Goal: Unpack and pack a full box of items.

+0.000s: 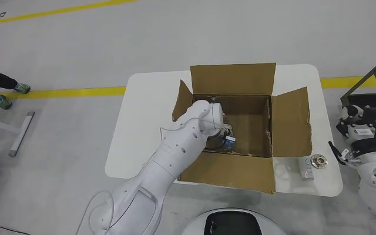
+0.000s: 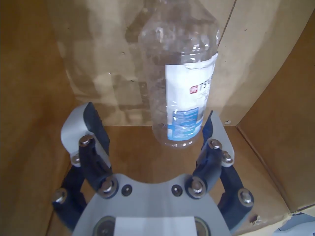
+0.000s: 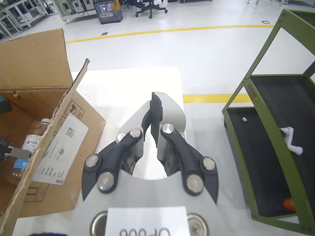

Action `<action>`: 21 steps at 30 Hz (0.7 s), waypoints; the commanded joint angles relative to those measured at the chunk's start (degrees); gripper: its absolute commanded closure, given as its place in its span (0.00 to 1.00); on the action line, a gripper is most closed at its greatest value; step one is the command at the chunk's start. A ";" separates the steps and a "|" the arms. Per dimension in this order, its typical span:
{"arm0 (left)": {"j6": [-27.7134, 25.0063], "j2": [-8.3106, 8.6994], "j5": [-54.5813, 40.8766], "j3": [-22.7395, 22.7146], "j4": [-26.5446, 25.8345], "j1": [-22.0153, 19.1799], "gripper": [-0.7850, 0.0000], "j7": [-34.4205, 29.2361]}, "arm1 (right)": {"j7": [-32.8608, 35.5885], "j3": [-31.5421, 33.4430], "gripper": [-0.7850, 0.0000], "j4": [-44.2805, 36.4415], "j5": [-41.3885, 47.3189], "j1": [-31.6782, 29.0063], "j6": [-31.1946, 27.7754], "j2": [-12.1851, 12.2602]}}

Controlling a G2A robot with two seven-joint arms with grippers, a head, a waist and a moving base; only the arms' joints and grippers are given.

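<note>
An open cardboard box (image 1: 291, 120) stands on the white table (image 1: 147, 111). My left arm (image 1: 202, 120) goes down into the box. A clear plastic bottle (image 2: 177, 57) with a white and blue label and a white cap lies on the box floor. My left gripper (image 2: 147, 121) is open. The bottle's base sits between its fingertips, close to one finger (image 2: 209, 128). My right gripper (image 3: 153, 109) is shut with nothing in it. It hangs over the table beside the box's outer wall (image 3: 61, 148). The bottle (image 3: 32, 143) also shows inside the box there.
A small white object (image 1: 305, 167) and a round metal piece (image 1: 319, 160) lie on the table right of the box. A green cart (image 3: 270, 136) with black shelves stands off the table's right end. The box flaps (image 1: 232, 77) stand spread outward.
</note>
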 commanded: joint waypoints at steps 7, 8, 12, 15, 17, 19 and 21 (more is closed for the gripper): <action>-0.93 1.75 1.30 -4.19 -11.50 0.19 0.00 -0.93 | 11.51 4.92 1.00 -1.23 6.76 -0.05 -2.60 0.69; -1.21 2.29 2.22 -5.02 -14.05 0.54 0.00 -1.21 | 14.79 5.76 1.00 -1.42 7.58 -0.08 -3.43 0.90; -2.88 4.91 7.22 -9.00 -23.44 3.42 0.00 -2.89 | 27.33 9.09 1.00 -2.49 9.21 0.28 -7.86 1.96; -4.95 7.01 11.76 -12.50 -30.24 6.57 0.00 -4.96 | 34.02 10.25 1.00 -3.92 9.42 0.01 -10.29 2.59; -6.11 8.11 13.89 -14.87 -33.99 8.80 0.00 -6.12 | 36.82 10.39 1.00 -4.68 9.33 -0.74 -11.73 2.86; -6.49 9.33 18.55 -17.66 -39.13 11.45 0.00 -6.50 | 38.51 10.58 1.00 -5.00 9.12 -1.42 -12.57 3.09; -6.71 10.29 21.81 -20.86 -44.31 14.84 0.00 -6.73 | 39.45 10.52 1.00 -5.00 9.59 -2.28 -12.61 3.20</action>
